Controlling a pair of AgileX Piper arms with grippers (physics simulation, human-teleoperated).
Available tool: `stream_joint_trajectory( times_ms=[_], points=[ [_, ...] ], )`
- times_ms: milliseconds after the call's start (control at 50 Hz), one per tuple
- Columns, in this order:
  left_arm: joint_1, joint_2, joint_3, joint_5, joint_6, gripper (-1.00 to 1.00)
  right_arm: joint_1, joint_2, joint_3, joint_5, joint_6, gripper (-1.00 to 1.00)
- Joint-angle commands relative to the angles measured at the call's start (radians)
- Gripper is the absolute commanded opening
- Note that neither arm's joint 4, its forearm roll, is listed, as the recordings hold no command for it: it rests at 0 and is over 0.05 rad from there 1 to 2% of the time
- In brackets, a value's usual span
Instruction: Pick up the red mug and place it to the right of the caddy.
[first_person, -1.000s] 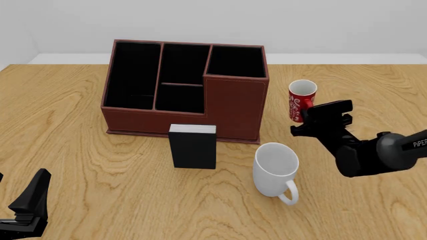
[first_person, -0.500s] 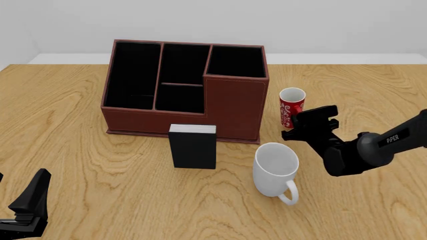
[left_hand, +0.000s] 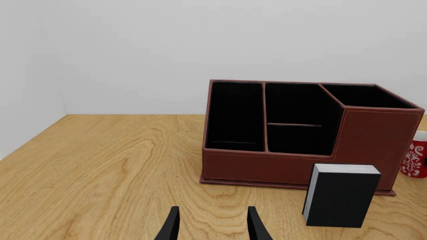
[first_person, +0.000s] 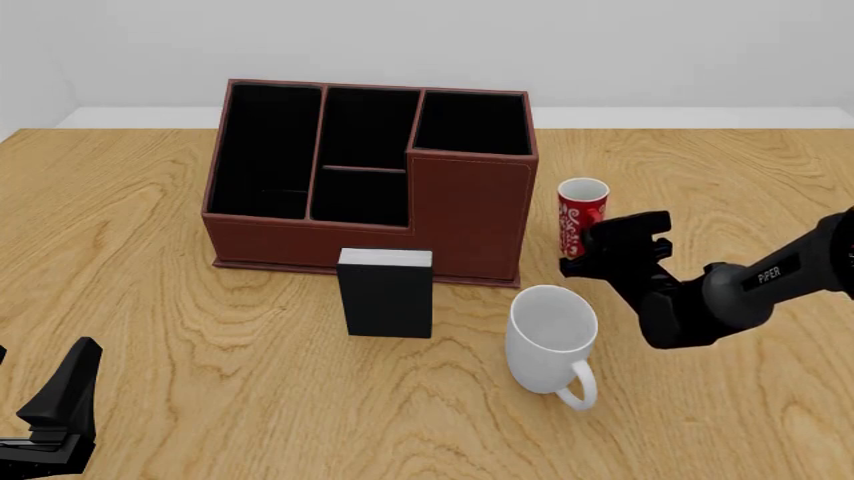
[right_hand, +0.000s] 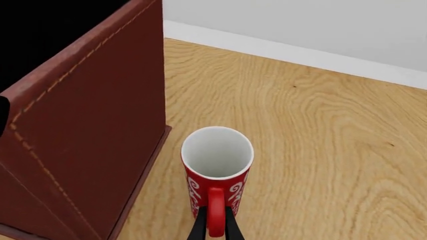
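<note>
The red mug (first_person: 582, 212) with white swirls stands upright just right of the caddy (first_person: 467, 225), a small gap between them. My right gripper (first_person: 589, 250) is shut on its red handle (right_hand: 215, 210), as the right wrist view shows, with the mug (right_hand: 217, 165) beside the caddy's taller wall (right_hand: 87, 150). The fingers hide the mug's base, so I cannot tell whether it touches the table. My left gripper (first_person: 60, 400) is open and empty at the near left; its wrist view (left_hand: 212, 227) shows the caddy (left_hand: 373, 135) and the mug's edge (left_hand: 417, 159).
A larger plain white mug (first_person: 547, 340) stands near the right arm, in front of the red mug. A small black box with a white top (first_person: 387, 295) stands in front of the caddy; it also shows in the left wrist view (left_hand: 340, 197).
My right gripper has carried the red mug down and left, closer to the caddy's right side; in the last half second it barely moved. The left arm has not moved.
</note>
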Motion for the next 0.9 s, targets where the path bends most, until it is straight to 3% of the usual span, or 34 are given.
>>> stream_joint_trajectory(
  times_ms=[20, 80, 100, 140, 900],
  points=[
    [0.0, 0.0, 0.0, 0.0, 0.0, 1.0, 0.018, 0.031, 0.005, 0.017, 0.048, -1.0],
    [0.0, 0.0, 0.0, 0.0, 0.0, 1.0, 0.029, 0.025, 0.011, 0.025, 0.051, -1.0],
    [0.0, 0.0, 0.0, 0.0, 0.0, 1.0, 0.022, 0.023, 0.01, 0.028, 0.044, 1.0],
    [0.0, 0.0, 0.0, 0.0, 0.0, 1.0, 0.036, 0.011, 0.019, 0.032, 0.067, 1.0],
    [0.0, 0.0, 0.0, 0.0, 0.0, 1.0, -0.007, -0.205, 0.194, 0.013, 0.024, 1.0]
  ],
)
